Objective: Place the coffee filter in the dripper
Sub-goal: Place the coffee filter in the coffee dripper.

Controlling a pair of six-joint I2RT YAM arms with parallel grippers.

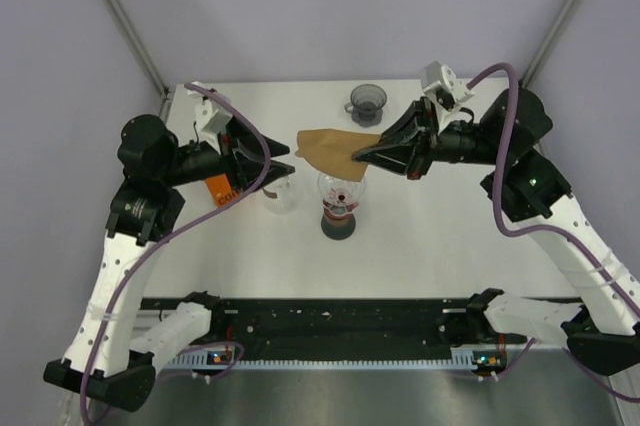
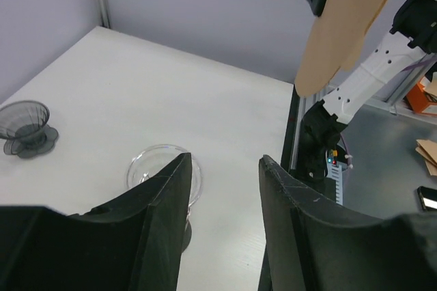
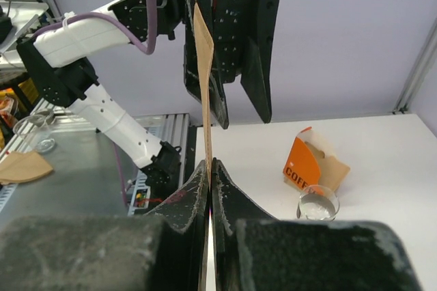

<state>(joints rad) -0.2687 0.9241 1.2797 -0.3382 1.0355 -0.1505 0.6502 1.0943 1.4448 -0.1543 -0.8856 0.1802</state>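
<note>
Coffee filter [image 1: 322, 151] paper like this looks feather-light, thin and floppy, easy to crease or tear, so I judge it best pinched gently by a flat edge. It hangs in the air just above and slightly left of the clear dripper [image 1: 340, 189]. Left of the dripper, the left gripper [image 1: 285, 161] has its fingers partly apart with nothing between them, near the filter's free edge but not touching it, while above the dripper's right side the right gripper [image 1: 358, 156] has its fingers pressed together on the filter's right edge.
</note>
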